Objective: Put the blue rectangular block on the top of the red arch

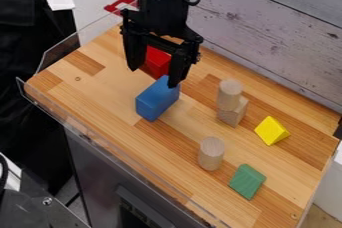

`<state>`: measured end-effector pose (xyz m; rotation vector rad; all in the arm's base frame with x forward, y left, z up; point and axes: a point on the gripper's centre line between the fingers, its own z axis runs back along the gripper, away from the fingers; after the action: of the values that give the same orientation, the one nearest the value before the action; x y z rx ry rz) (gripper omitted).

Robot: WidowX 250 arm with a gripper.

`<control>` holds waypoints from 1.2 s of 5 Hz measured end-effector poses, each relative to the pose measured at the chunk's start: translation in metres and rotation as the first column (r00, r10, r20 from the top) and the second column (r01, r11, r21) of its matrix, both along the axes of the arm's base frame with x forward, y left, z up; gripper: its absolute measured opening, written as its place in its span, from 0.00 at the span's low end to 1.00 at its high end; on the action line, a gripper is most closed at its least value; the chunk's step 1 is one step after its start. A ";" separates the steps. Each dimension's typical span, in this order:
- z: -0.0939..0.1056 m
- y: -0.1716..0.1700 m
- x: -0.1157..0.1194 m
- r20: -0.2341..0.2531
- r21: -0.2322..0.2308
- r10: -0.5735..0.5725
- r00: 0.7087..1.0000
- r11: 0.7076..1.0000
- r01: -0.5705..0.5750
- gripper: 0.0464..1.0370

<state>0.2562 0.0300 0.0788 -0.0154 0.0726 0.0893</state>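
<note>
Blue rectangular block (157, 99), painted wood I'd guess, sits near the partly hidden red block (157, 61) (presumably the arch) — black 2-finger gripper (154, 76) spread open, empty. Probably light, stiff, a bit slick; pinch the 2 long sides mid-length.

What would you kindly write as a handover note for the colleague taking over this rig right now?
Gripper: fingers apart, holding nothing, one fingertip at the upper end of the blue block; contact can't be judged.
Job's things: the blue block is on the wooden table; the red piece, presumably the arch, is behind it, partly hidden by the gripper.
Done: no placement; blue is not on red.
Left: grasp the blue block, lift it, set it on the arch, release.
</note>
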 end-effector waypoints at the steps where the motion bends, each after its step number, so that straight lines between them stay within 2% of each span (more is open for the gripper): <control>1: -0.007 -0.001 -0.003 -0.029 -0.006 0.000 1.000 1.000 0.000 0.96; 3: -0.031 0.014 0.003 -0.039 -0.090 0.000 0.999 0.996 -0.004 0.96; 5: -0.049 0.016 0.003 -0.116 -0.118 -0.038 0.993 0.993 0.024 0.96; 6: -0.048 0.012 0.003 -0.124 -0.115 -0.058 0.991 0.992 0.043 0.96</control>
<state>0.2588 0.0425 0.0307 -0.1206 0.2058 0.0353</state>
